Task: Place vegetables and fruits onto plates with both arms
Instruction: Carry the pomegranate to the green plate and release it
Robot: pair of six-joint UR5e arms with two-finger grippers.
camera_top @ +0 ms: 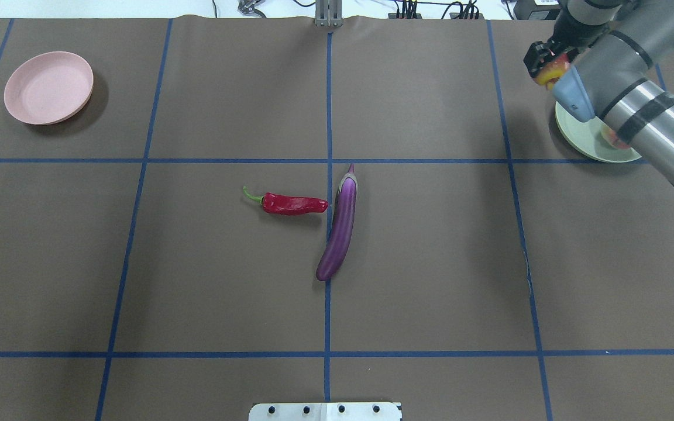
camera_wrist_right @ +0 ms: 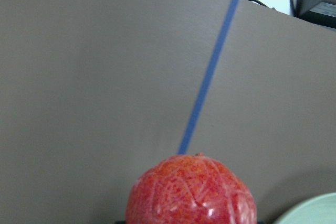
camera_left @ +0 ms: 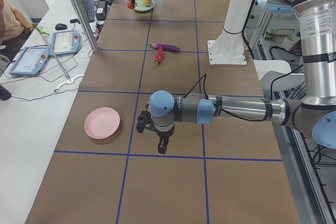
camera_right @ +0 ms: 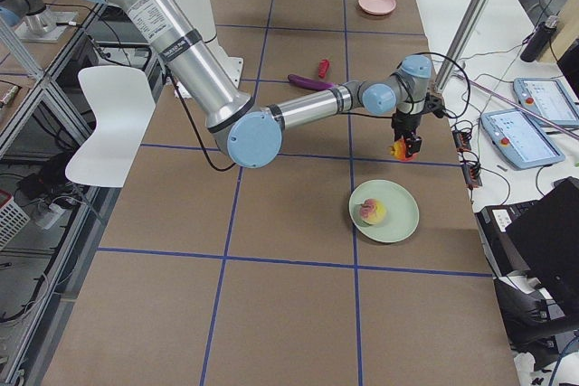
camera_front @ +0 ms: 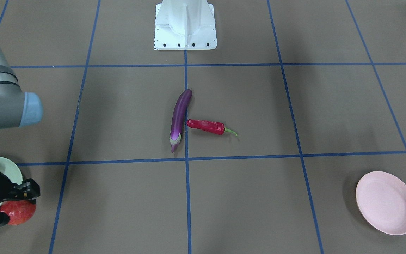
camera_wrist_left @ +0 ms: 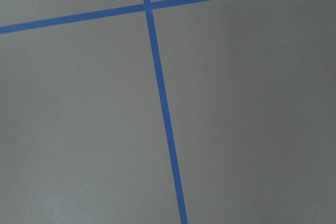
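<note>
My right gripper (camera_top: 547, 63) is shut on the round red fruit and holds it above the table, just beside the mint green plate (camera_top: 585, 140). The peach (camera_right: 372, 212) lies on that plate. The purple eggplant (camera_top: 340, 225) and the red chili pepper (camera_top: 293, 204) lie at the table's middle, the chili's tip almost touching the eggplant. The pink plate (camera_top: 48, 88) stands bare at the far left. My left gripper (camera_left: 157, 137) hovers over bare table near the pink plate, seen only from the side. I cannot tell whether it is open.
The white base block (camera_front: 185, 26) stands at the robot's edge. Blue tape lines (camera_wrist_left: 163, 108) grid the brown table. Tablets (camera_left: 65, 40) and a seated person (camera_left: 10, 19) are beyond the far edge.
</note>
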